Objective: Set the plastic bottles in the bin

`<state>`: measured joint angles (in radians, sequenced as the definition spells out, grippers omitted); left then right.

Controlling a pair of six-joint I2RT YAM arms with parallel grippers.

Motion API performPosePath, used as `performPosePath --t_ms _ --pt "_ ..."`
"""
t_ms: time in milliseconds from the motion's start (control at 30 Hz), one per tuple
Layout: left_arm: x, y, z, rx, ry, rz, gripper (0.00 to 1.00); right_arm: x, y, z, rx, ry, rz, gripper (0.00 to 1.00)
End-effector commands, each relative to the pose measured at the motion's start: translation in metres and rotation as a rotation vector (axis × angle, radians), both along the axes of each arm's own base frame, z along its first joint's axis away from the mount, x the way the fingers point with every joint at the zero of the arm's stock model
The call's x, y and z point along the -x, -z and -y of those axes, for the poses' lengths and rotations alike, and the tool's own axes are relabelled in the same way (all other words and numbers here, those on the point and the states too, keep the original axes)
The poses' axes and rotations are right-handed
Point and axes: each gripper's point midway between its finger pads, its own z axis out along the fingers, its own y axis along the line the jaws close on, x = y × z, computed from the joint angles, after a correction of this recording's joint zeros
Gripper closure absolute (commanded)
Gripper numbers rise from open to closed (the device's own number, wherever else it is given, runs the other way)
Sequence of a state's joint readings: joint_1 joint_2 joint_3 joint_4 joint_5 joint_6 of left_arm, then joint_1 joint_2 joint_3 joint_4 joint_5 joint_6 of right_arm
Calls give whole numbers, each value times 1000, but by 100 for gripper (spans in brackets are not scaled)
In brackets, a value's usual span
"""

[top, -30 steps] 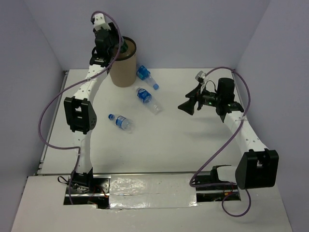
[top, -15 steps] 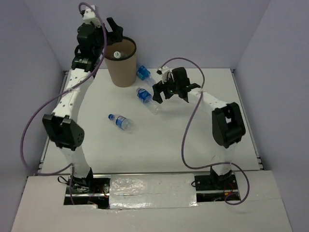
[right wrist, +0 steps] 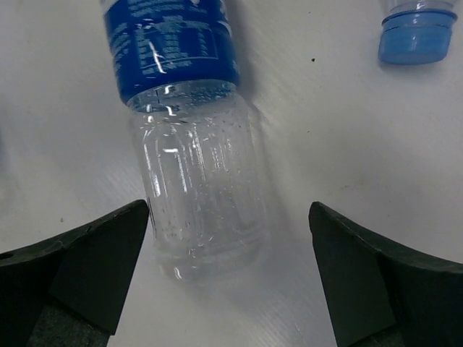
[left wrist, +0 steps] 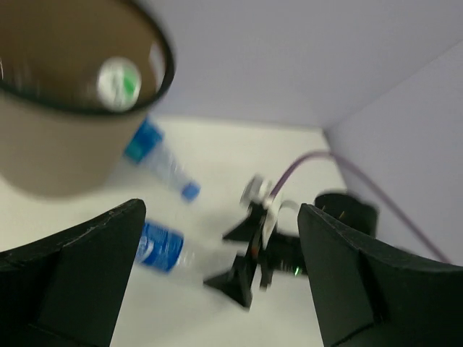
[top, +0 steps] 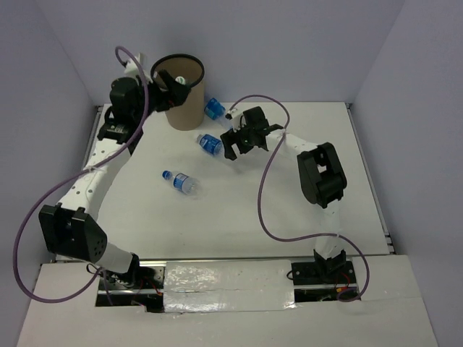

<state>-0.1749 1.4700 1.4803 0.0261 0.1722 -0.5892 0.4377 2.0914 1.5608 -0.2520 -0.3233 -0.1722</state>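
White tabletop (top: 275, 210) from above: left fingers (top: 165, 81) stand wide open, empty, beside the bin (top: 184, 108); right fingers (top: 233, 139) hang wide open over one bottle (top: 210, 144). Left wrist: a green-topped bottle (left wrist: 119, 81) lies inside the bin. Right wrist: the bottle's clear body lies between both fingers, touching the left one; better to lower straight, then close on that body.

The left arm (top: 87, 181) stretches far back along the left side, the left gripper (top: 165, 83) raised, its fingers (left wrist: 72, 275) spread wide. The right arm (top: 318, 173) bends inward, the right gripper (top: 237, 142) held low and pointing down, fingers (right wrist: 79, 267) wide apart.
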Motion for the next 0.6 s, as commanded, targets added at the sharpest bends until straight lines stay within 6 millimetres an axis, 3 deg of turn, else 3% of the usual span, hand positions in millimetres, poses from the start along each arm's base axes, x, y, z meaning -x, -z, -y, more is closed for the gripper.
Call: performPosePath --t_ms 0,133,167,200,233,267,467,567 --pt "18 27 11 116 58 -78 1 -5 16 -1 30 18 -32 2" --pt "32 48 16 175 72 -160 0 5 25 -8 18 -13 -76 2" --pt "38 45 17 194 75 -157 1 5 25 -8 16 -15 -78 2" --pt "43 63 18 200 75 -190 1 5 26 -8 19 -18 -78 3" --pt "48 63 18 218 75 -189 1 5 26 -9 22 -22 -81 5" --pt "52 77 19 224 73 -213 1 5 28 -10 25 -25 -84 9" --pt "67 101 24 264 79 -264 0 13 28 -12 20 -80 -93 38" --pt "69 115 25 261 84 -296 1 26 21 -14 -5 -114 -97 62"
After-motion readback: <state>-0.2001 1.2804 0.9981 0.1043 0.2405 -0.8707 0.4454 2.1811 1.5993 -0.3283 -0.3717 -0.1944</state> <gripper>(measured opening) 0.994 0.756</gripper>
